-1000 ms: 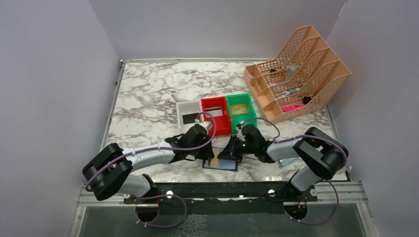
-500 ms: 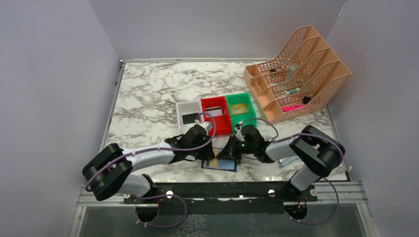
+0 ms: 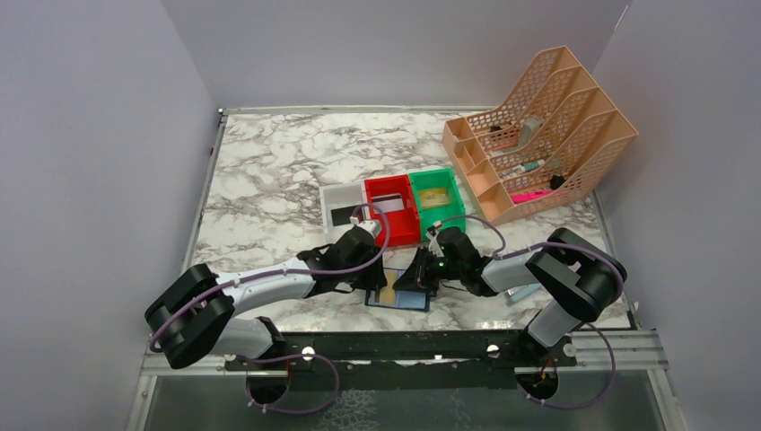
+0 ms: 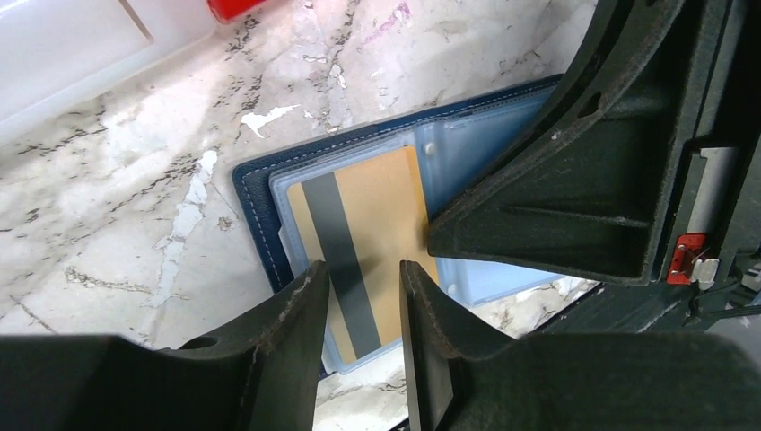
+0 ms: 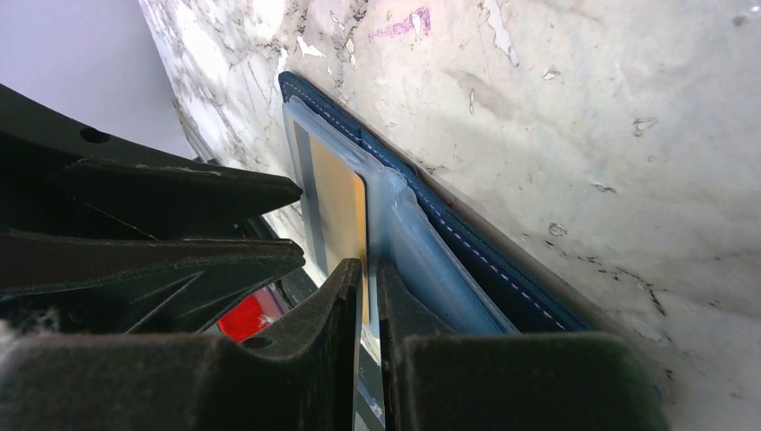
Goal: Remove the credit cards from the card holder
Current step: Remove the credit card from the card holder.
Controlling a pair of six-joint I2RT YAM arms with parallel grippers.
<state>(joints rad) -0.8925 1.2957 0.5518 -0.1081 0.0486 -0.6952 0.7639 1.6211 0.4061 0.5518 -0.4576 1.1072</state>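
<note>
The card holder (image 3: 397, 300) lies open on the counter (image 3: 269, 171) near its front edge, with a gold card (image 4: 381, 211) (dark stripe up) in its clear sleeve. The left gripper (image 4: 357, 271) is partly open above the card and holds nothing. The right gripper (image 5: 366, 269) is nearly closed, pinching the sleeve edge.

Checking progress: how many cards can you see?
4: gold card in holder, black card in white bin, one each in red bin and green bin; more may be hidden.

Three bins (image 3: 399, 224); one card holder (image 3: 408, 302); one organiser (image 3: 574, 135)
</note>
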